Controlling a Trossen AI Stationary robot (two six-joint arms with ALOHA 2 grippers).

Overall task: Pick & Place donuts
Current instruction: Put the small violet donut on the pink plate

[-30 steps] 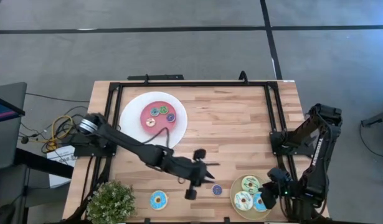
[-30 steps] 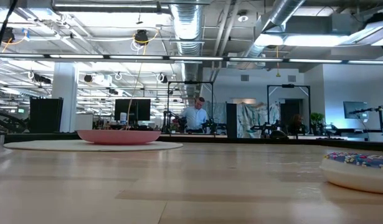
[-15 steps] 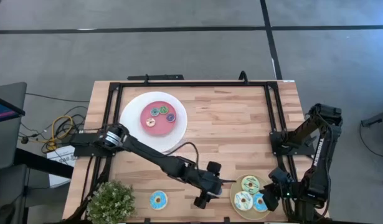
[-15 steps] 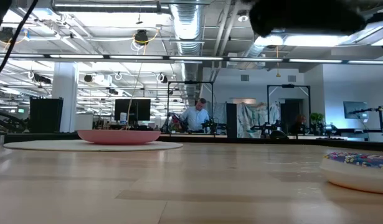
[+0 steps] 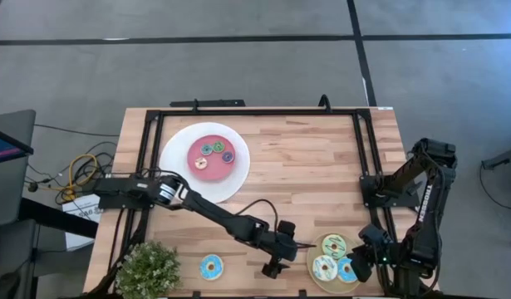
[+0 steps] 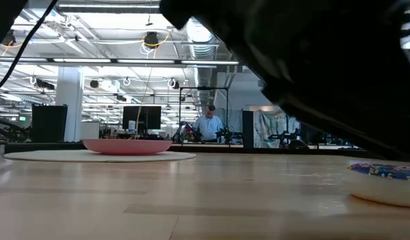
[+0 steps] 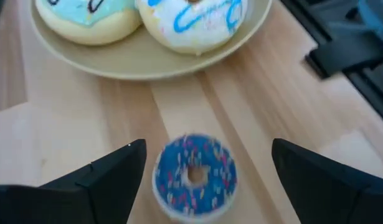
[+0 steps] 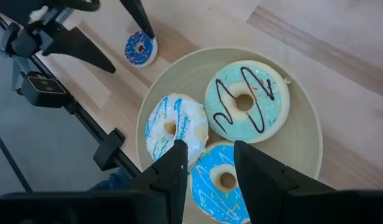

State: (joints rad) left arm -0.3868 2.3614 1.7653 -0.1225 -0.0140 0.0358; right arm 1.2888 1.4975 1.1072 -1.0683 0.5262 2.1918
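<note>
— Why, then, is the left gripper point(image 7: 203, 168) set so low beside the tan plate point(image 5: 315, 253)?

— A tiny blue donut point(image 7: 195, 177) is seen lying on the bare wood between its two fingers point(image 7: 110, 171), and no contact with either finger is visible. The jaws are spread wide, so nothing is grasped. It cannot be said for certain whether a pickup is being lined up or a drop has just been made, but the donut lies just beside the plate's rim, not on it.

— And what is already kept on that plate?

— Three larger donuts are held there: a light green one with dark icing lines point(image 8: 246, 106), a cream one with blue streaks point(image 8: 176, 128), and a blue one point(image 8: 223, 180), packed close together. Little bare plate is left, which may be why the tiny donut sits outside it.

— Where is the right gripper point(image 8: 207, 163) placed?

— It is parked above the plate's near edge, at the table's right front corner. Its fingers are set a little apart and nothing is gripped between them.

— Are other donuts to be accounted for?

— Yes. Four tiny ones point(image 5: 213, 152) are gathered in the pink centre of the white plate point(image 5: 176, 145) toward the far left, so tiny ones appear to be sorted there. A larger blue donut point(image 5: 211, 267) is left on the wood near the potted plant point(image 5: 147, 267), well apart from both plates.
</note>
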